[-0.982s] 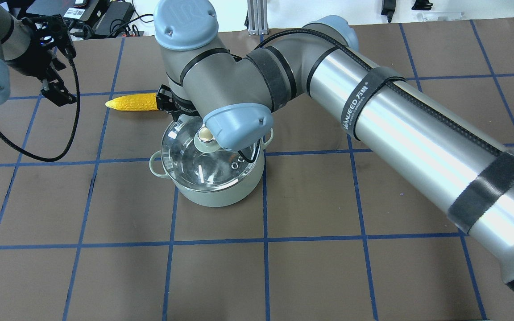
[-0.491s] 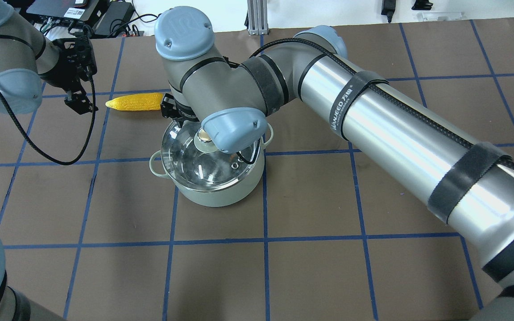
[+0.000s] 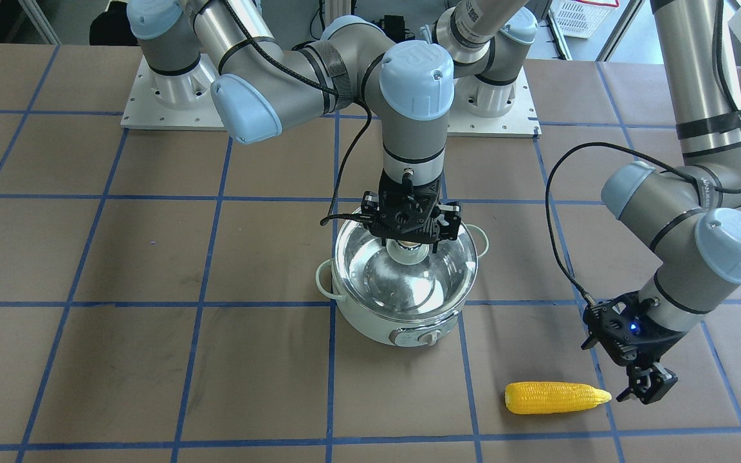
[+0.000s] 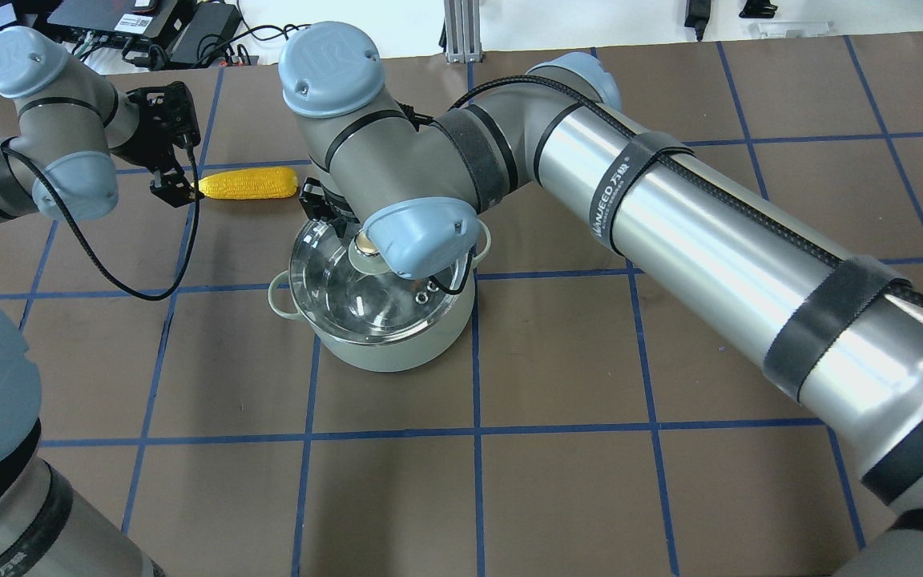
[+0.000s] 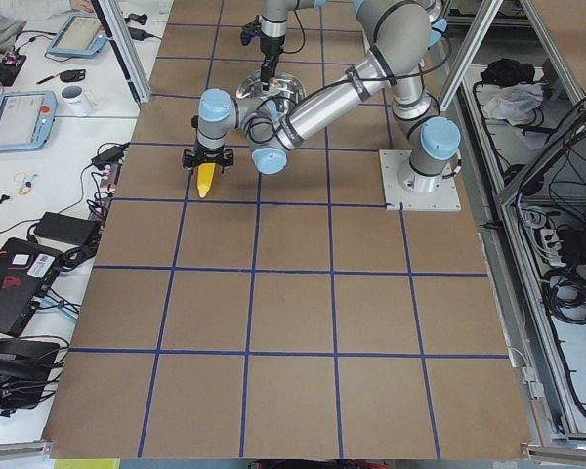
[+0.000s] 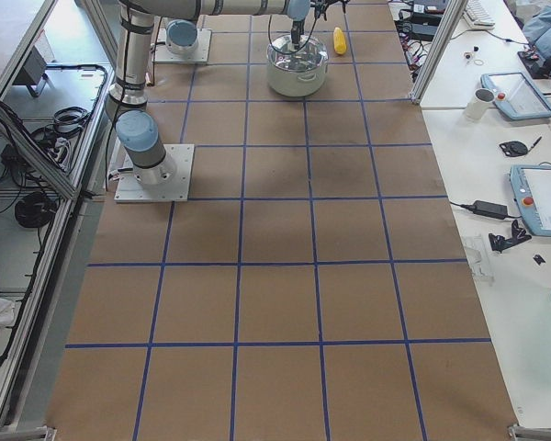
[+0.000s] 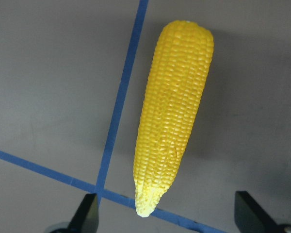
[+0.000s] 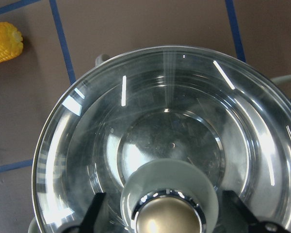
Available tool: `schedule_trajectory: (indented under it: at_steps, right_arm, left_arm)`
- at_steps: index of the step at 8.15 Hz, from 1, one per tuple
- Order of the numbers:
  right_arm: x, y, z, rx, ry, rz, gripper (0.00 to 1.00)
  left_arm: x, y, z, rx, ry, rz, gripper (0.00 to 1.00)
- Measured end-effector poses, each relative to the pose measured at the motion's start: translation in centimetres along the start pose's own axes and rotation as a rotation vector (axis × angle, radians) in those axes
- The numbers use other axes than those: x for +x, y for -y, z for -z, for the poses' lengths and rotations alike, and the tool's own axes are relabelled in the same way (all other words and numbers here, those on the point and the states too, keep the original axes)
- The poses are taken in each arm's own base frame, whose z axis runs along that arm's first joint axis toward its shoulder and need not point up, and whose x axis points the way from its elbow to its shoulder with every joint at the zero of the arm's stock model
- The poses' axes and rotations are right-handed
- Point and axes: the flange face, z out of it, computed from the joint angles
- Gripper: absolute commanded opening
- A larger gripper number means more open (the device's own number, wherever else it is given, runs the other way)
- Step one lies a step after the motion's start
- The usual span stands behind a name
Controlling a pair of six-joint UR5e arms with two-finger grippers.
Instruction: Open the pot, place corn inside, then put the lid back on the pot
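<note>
Brings left claw [image 3: 648,390], spread, to corn [image 3: 554,397] tip on tabletop [image 3: 152,360]; holds right claw [image 3: 411,243] parted astride knob [image 8: 167,221]; leaves lid [image 8: 87,145] unlifted.

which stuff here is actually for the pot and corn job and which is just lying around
For the job: pot, glass lid, corn cob.
Lying about, on the side bench: mug, teach pendant, power adapter.

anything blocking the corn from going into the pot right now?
Yes: the lid sits on the pot, covering the opening. The right gripper straddles its knob, open, not yet gripping. Nothing visible lies between the open left gripper and the corn.
</note>
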Motion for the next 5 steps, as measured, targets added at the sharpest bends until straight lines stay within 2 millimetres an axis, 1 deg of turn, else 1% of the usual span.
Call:
schedule_trajectory:
  at_steps: [2,3,4,5]
  right_arm:
    - [0.2,-0.1,0.0,-0.003,-0.012,0.009,0.32]
    - [0.2,-0.1,0.0,-0.006,-0.015,0.013,0.26]
    - [0.2,-0.1,0.2,-0.006,-0.015,0.015,0.22]
    - [0.1,-0.1,0.4,-0.007,-0.011,0.017,0.21]
  left_arm:
    - [0.1,0.0,-2.5,0.043,-0.021,0.000,1.00]
    - [0.2,0.1,-3.6,0.067,-0.032,-0.008,1.00]
    - [0.2,0.2,-4.5,0.085,-0.032,-0.017,1.00]
    - [0.2,0.2,-5.2,0.100,-0.029,-0.022,1.00]
